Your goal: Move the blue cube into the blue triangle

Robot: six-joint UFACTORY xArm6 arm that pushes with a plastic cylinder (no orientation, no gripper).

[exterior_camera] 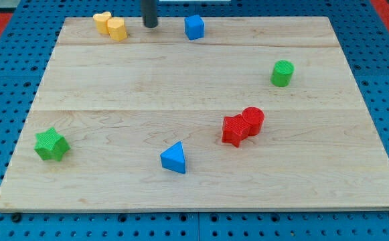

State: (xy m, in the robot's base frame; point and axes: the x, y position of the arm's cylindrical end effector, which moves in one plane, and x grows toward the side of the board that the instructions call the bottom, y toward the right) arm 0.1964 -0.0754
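Note:
The blue cube (194, 27) sits near the view's top edge of the wooden board, a little right of centre. The blue triangle (174, 158) lies far below it, near the view's bottom centre. My tip (151, 25) is a dark rod coming down at the view's top, to the left of the blue cube with a clear gap between them, and to the right of the yellow blocks.
Two yellow blocks, a heart (102, 22) and an angular block (116, 29), touch at the top left. A green cylinder (282, 73) stands at the right. A red star (235, 130) and a red cylinder (253, 120) touch right of centre. A green star (51, 144) lies at the lower left.

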